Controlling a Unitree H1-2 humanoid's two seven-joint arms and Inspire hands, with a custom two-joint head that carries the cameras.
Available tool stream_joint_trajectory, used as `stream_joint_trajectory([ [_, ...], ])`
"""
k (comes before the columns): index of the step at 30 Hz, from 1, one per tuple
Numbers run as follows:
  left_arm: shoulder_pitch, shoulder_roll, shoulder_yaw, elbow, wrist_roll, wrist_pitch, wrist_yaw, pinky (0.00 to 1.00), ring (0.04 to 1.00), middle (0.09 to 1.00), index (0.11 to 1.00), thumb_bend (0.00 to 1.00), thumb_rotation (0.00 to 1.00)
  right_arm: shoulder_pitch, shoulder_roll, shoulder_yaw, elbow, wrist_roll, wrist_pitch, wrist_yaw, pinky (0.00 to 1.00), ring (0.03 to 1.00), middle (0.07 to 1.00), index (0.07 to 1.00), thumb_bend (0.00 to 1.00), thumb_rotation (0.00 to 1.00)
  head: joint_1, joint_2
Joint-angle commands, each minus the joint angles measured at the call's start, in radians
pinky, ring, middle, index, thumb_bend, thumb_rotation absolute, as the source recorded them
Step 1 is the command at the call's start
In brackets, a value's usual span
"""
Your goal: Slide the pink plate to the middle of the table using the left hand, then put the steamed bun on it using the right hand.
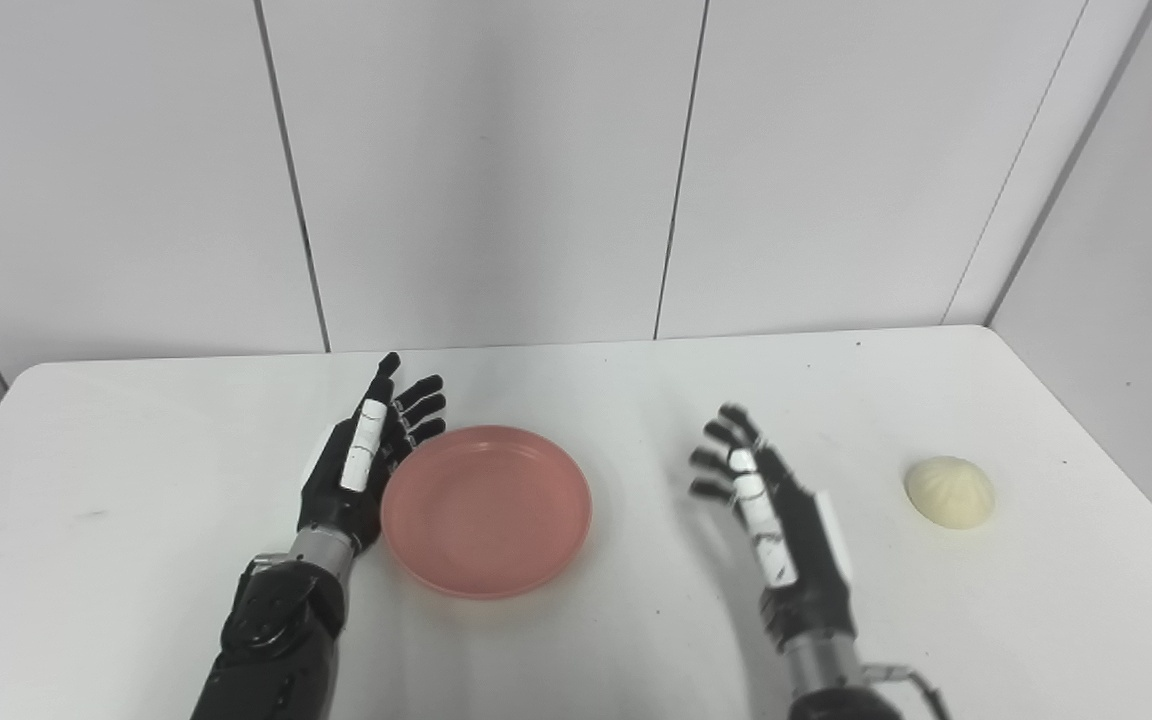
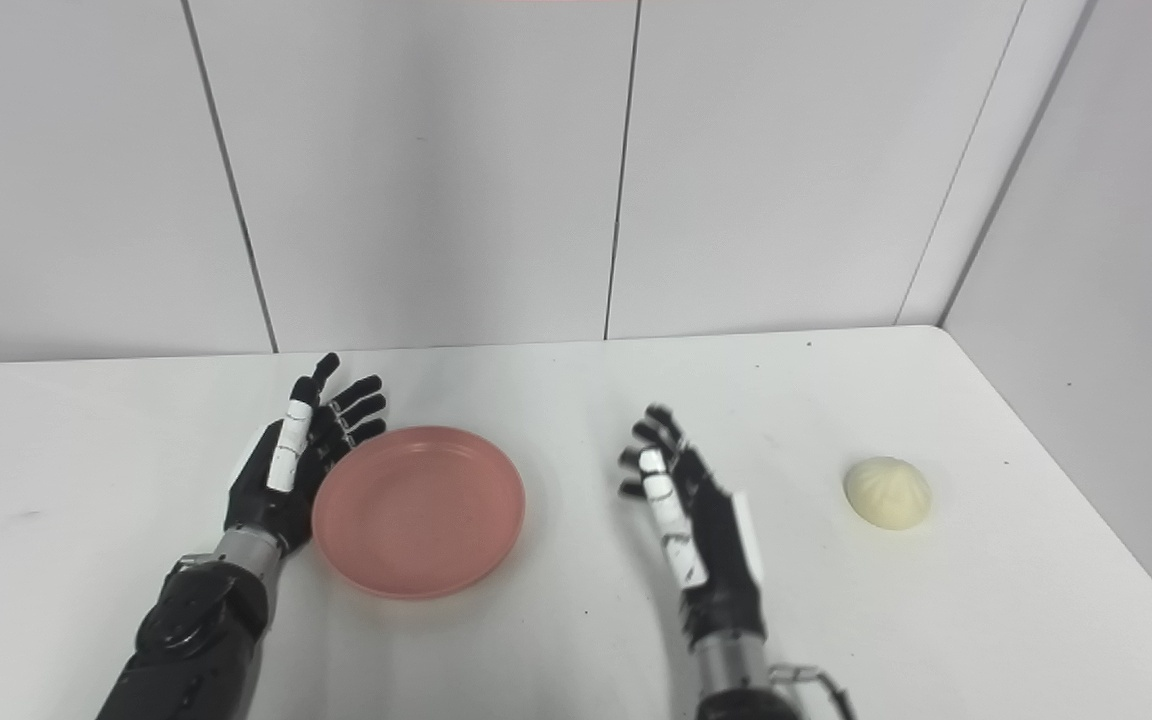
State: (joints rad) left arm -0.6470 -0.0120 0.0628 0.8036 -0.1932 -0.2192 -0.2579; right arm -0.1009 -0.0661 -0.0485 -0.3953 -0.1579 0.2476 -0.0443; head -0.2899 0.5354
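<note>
My left hand (image 1: 361, 470), fingers spread, rests against the pink plate (image 1: 486, 510) mid-bench. Sliding looks finished; next my empty, splayed right hand (image 1: 771, 510) must reach the steamed bun (image 1: 949, 490) near the bench's right edge.

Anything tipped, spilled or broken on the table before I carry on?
Nothing stands out. The round pink plastic plate lies flat and empty beside the open left hand. The pale steamed bun sits whole and upright near the table's right edge, apart from the open right hand. Only small dark specks mark the white table.
</note>
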Motion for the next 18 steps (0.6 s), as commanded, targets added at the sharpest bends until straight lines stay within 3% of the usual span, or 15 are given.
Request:
stream_joint_trajectory([
  [1, 0.007, 0.005, 0.002, 0.052, -0.008, 0.020, -0.009, 0.84, 0.856, 0.839, 0.989, 1.00, 0.83, -0.061, -0.080, -0.003, -0.150, -0.107, 0.119, 0.040, 0.69, 0.821, 0.841, 0.889, 0.83, 0.90, -0.004, -0.004],
  [4, -0.003, 0.004, 0.008, 0.077, -0.012, 0.010, -0.019, 0.84, 0.857, 0.837, 0.990, 1.00, 0.82, -0.098, -0.169, 0.004, -0.234, -0.273, 0.216, 0.128, 0.65, 0.795, 0.833, 0.855, 0.85, 0.82, -0.008, -0.010],
  [6, -0.007, 0.002, 0.011, 0.086, -0.012, 0.005, -0.019, 0.84, 0.856, 0.836, 0.990, 1.00, 0.82, -0.116, -0.236, -0.016, -0.272, -0.440, 0.222, 0.240, 0.65, 0.788, 0.841, 0.852, 0.87, 0.79, -0.009, -0.012],
  [11, -0.016, -0.002, 0.012, 0.109, -0.007, -0.011, -0.018, 0.83, 0.852, 0.831, 0.991, 0.99, 0.82, -0.156, -0.314, -0.103, -0.301, -0.689, 0.222, 0.475, 0.64, 0.801, 0.862, 0.843, 0.93, 0.65, -0.012, -0.021],
  [15, -0.019, -0.006, 0.016, 0.117, -0.009, -0.014, -0.011, 0.83, 0.850, 0.834, 0.986, 0.98, 0.81, -0.200, -0.373, -0.156, -0.280, -0.798, 0.222, 0.628, 0.61, 0.803, 0.858, 0.828, 0.97, 0.56, -0.013, -0.024],
  [18, -0.024, -0.005, 0.016, 0.133, -0.005, -0.026, -0.013, 0.82, 0.850, 0.838, 0.991, 0.97, 0.82, -0.227, -0.410, -0.176, -0.242, -0.828, 0.222, 0.696, 0.61, 0.819, 0.867, 0.824, 0.98, 0.53, -0.014, -0.029],
])
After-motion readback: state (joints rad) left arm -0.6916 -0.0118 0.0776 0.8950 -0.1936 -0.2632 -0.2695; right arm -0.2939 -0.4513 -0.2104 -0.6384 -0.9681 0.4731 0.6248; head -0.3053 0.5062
